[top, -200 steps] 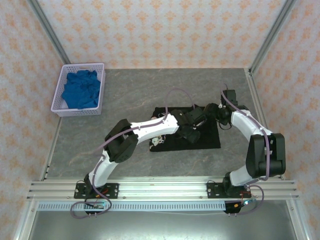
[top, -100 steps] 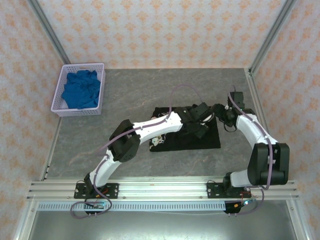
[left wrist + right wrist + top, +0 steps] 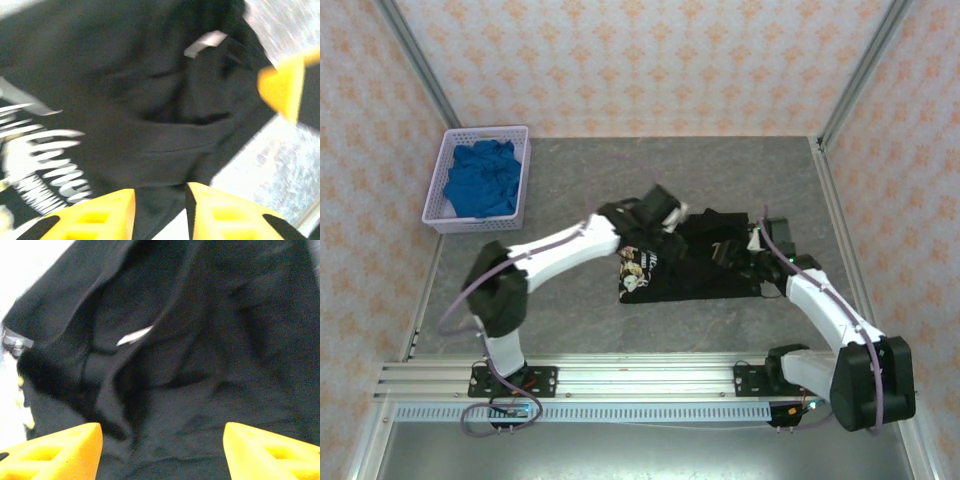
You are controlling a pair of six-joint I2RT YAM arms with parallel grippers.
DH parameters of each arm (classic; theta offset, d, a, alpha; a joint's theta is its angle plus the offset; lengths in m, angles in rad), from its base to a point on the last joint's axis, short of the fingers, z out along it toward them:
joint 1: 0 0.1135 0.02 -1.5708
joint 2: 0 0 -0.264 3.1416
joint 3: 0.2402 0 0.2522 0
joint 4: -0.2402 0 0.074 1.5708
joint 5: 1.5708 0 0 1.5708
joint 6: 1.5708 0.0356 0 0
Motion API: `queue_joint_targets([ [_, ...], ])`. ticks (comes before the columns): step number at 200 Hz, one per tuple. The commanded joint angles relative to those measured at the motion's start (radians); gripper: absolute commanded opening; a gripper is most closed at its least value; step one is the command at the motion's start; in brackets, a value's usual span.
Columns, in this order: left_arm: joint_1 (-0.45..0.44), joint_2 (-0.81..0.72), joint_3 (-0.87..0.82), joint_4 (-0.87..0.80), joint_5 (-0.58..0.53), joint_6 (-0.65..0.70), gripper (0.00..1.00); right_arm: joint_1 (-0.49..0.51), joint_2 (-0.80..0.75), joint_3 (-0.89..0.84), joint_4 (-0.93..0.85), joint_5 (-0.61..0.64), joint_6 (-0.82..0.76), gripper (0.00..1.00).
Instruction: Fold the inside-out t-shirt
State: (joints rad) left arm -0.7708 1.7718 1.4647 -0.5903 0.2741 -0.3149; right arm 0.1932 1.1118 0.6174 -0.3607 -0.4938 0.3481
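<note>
The inside-out t-shirt lies rumpled in the middle of the table, black, with its white-and-red graphic showing at its left end. My left gripper hovers over the shirt's middle. In the left wrist view its yellow fingers stand a little apart, with the fabric edge below the gap and nothing pinched; the neck tag and graphic lie ahead. My right gripper is over the shirt's right part, jaws wide open above dark folds and the tag.
A lilac basket holding a bright blue cloth stands at the back left. Patterned walls and metal posts close in the grey table. An aluminium rail runs along the near edge by the arm bases.
My left arm rose and shifted a little leftward over the shirt; the shirt spread leftward and the graphic came into view. My right gripper moved nearer, onto the shirt's right side.
</note>
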Motion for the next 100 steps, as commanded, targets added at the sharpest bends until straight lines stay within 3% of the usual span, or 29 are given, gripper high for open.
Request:
queue_joint_targets([
  [1, 0.049, -0.078, -0.074, 0.046, -0.04, -0.052, 0.36, 0.061, 0.038, -0.015, 0.09, -0.011, 0.033, 0.64],
  [29, 0.065, -0.083, -0.09, 0.049, -0.042, -0.052, 0.38, 0.101, 0.108, -0.011, 0.138, -0.008, 0.045, 0.58],
  [75, 0.071, -0.062, -0.093, 0.043, -0.047, -0.049, 0.38, 0.123, 0.187, 0.009, 0.215, -0.031, 0.07, 0.25],
  [100, 0.079, -0.064, -0.101, 0.034, -0.052, -0.057, 0.38, 0.115, 0.135, 0.047, 0.063, 0.104, 0.031, 0.08],
])
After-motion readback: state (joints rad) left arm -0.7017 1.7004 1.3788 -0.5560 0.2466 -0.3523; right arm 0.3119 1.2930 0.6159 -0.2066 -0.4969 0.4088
